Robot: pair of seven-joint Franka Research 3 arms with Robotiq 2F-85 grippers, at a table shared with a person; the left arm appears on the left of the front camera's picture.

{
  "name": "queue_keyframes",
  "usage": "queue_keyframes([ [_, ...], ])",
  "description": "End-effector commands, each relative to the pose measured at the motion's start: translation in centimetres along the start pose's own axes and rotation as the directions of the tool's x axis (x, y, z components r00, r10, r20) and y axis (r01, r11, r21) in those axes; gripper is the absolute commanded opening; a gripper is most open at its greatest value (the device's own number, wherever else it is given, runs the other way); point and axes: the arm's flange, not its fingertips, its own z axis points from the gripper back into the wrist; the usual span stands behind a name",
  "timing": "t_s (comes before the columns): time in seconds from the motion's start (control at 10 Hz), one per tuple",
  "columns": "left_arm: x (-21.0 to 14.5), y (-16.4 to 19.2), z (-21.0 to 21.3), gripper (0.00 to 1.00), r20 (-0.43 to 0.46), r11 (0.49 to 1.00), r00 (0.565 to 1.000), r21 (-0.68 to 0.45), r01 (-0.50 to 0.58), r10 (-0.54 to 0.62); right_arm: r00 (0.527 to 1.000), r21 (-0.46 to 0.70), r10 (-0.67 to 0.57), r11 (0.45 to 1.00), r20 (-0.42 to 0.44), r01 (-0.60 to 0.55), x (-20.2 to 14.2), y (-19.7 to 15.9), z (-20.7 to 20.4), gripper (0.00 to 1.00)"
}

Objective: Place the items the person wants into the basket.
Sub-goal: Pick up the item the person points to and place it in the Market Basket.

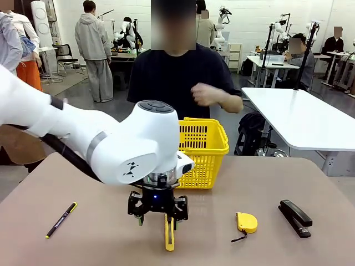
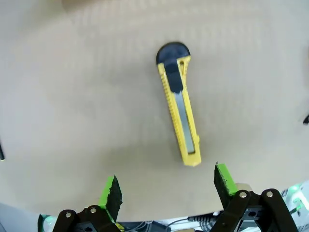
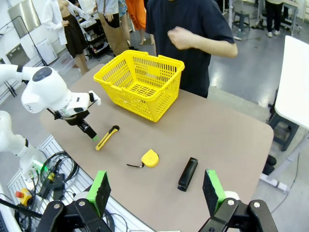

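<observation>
Left claw [image 2: 166, 181] is spread, green pads hanging over the slim, ribbed yellow-and-black utility knife [image 2: 179, 104], which lies flat on the matte beige surface [image 1: 100, 244]. Right claw [image 3: 156, 181] is likewise spread, high above the surface. Beyond the knife, the lattice-walled yellow plastic basket [image 1: 202, 149] stands at the far edge before the person [image 1: 177, 77].

On the tabletop [image 1: 100, 249], the pen [image 1: 61, 220] lies far left, the utility knife [image 1: 170, 235] mid-front beneath the left gripper [image 1: 158, 221], the tape measure [image 1: 246, 222] and stapler [image 1: 295, 218] to its right; the basket [image 1: 204, 152] stands behind.
</observation>
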Motion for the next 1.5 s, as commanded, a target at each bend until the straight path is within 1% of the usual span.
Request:
queue_keyframes([
  [0.0,2.4,-2.3,-0.8,1.00,0.021,0.997,0.997,0.001,-0.075,0.075,1.000,-0.005,-0.009,1.000,-0.015,0.009,0.0,0.0,-0.1,1.00],
  [0.2,3.2,-3.2,-1.2,1.00,0.024,0.996,0.996,0.006,-0.087,0.087,1.000,-0.005,-0.009,1.000,-0.015,0.009,0.0,0.0,-0.1,1.00],
  [0.4,3.4,-3.2,-2.4,1.00,0.002,0.994,0.994,0.009,-0.107,0.107,1.000,-0.005,-0.009,1.000,-0.015,0.009,0.0,0.0,-0.1,1.00],
  [0.8,3.3,-2.5,-4.6,1.00,-0.045,0.997,0.996,0.012,-0.070,0.071,1.000,-0.005,-0.009,1.000,-0.015,0.009,0.0,0.0,-0.1,1.00],
  [0.9,3.1,-2.1,-4.3,1.00,-0.032,0.999,0.999,0.000,-0.042,0.042,1.000,-0.005,-0.009,1.000,-0.015,0.009,0.0,0.0,-0.1,1.00],
  [1.0,3.2,-2.2,-4.1,1.00,-0.060,0.998,0.996,0.017,-0.067,0.067,1.000,-0.005,-0.009,1.000,-0.015,0.009,0.0,0.0,-0.1,1.00],
  [1.4,3.2,-2.2,-4.1,1.00,-0.060,0.998,0.996,0.017,-0.067,0.067,1.000,-0.005,-0.009,1.000,-0.015,0.009,0.0,0.0,-0.1,1.00],
])
